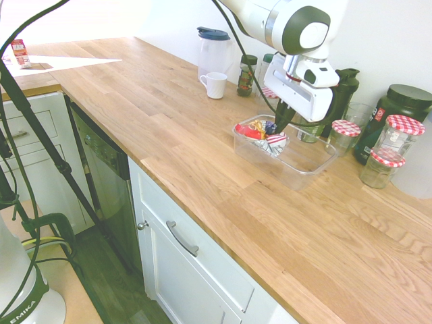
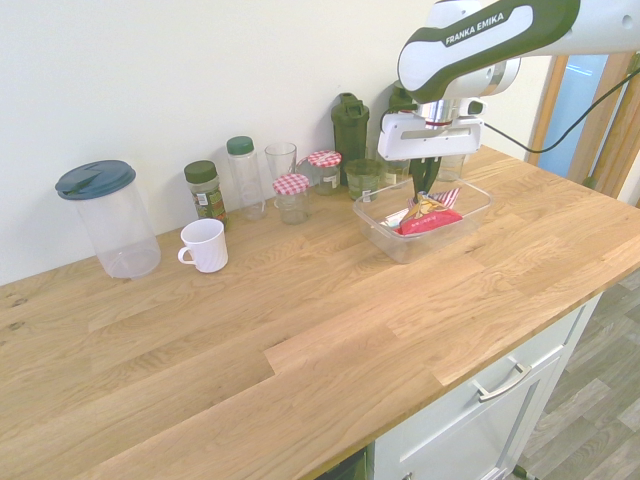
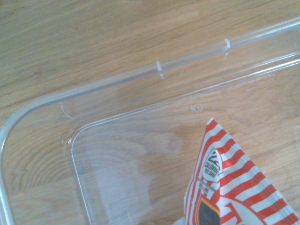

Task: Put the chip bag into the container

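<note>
Inside the clear plastic tub (image 2: 405,246), the red foil chip bag (image 2: 432,222) sits below the rim, jaws of the gripper (image 2: 421,194) closed on it; placement appears near complete, release and withdrawal outstanding.

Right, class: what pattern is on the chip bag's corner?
Red and white stripes on the bag's corner, clearest in the wrist view.

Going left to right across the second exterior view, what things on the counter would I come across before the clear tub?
Blue-lidded pitcher → white mug → green-capped bottle → clear tub, with the chip bag inside.
</note>
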Controlling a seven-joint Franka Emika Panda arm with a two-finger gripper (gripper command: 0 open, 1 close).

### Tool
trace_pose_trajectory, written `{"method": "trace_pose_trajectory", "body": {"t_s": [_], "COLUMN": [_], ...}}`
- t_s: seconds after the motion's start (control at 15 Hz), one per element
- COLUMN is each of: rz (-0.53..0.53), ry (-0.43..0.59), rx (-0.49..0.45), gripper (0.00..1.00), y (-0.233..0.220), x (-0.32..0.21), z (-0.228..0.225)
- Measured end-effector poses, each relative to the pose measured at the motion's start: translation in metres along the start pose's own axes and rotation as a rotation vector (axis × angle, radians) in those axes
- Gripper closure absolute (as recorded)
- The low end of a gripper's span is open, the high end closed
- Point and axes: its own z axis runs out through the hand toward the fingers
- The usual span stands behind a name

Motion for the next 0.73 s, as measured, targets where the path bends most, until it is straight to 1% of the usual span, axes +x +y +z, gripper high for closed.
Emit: {"method": "trace_pose_trajectory", "body": {"t_s": [0.47,0.73], "rz": [0.002,-0.01], "ry": [0.003,0.033], "rx": [0.013,0.065], "gripper": [0.0,0.0], "y": [-0.001,0.001], "x": [0.0,-0.01], "z": [-0.005,-0.045]}}
